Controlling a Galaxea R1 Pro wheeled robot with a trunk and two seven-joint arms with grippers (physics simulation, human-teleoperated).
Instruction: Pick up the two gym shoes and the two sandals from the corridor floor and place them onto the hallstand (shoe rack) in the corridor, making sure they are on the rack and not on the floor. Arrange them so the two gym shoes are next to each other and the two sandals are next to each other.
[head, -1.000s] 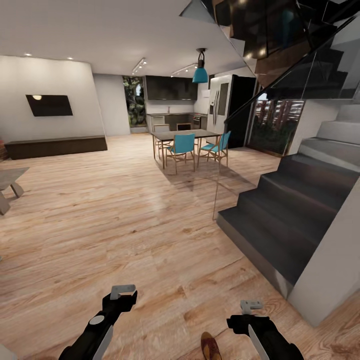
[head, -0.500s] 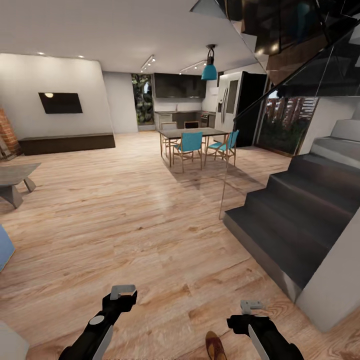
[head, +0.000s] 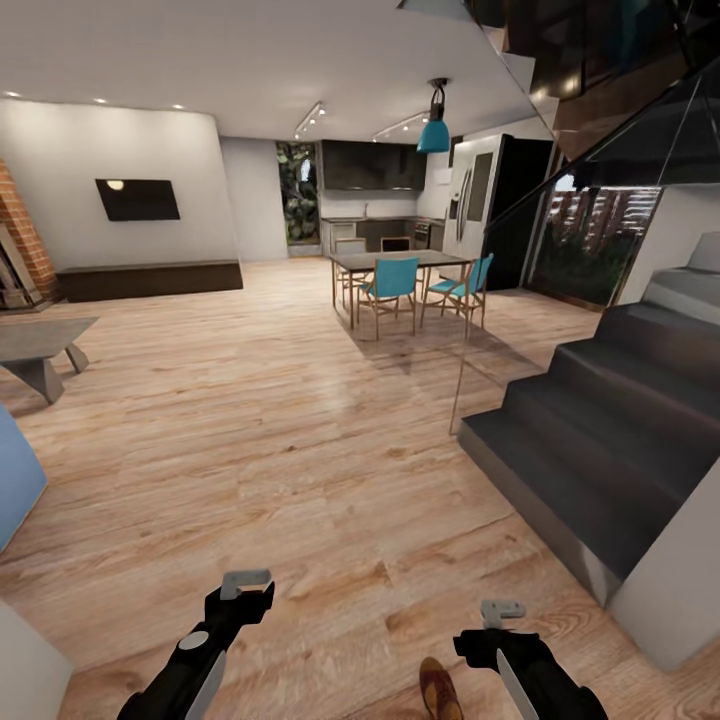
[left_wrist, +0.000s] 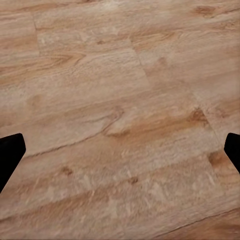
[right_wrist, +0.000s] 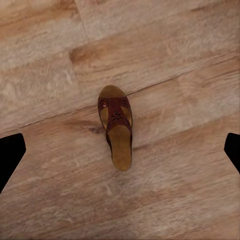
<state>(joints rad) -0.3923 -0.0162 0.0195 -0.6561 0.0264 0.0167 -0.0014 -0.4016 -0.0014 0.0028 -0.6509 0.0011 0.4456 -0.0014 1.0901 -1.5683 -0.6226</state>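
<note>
One dark brown sandal (head: 439, 689) with a tan insole lies on the wood-plank corridor floor (head: 300, 470), at the lower edge of the head view just left of my right arm. In the right wrist view the same sandal (right_wrist: 116, 125) lies alone on the planks straight under my right gripper (right_wrist: 121, 152), which is open and well above it. My right gripper (head: 500, 610) and left gripper (head: 245, 583) hang side by side over the floor. My left gripper (left_wrist: 120, 152) is open over bare planks. The gym shoes and the hallstand are out of view.
A dark staircase (head: 600, 440) with a glass side panel rises at the right, with a white wall (head: 670, 590) below it. A dining table with teal chairs (head: 400, 280) stands far ahead. At the left are a grey low table (head: 35, 350) and a blue object (head: 15, 480).
The whole head view has shifted: the stairs and dining table slid to the right and a blue object came in at the left edge. Both arms keep their pose, grippers still open.
</note>
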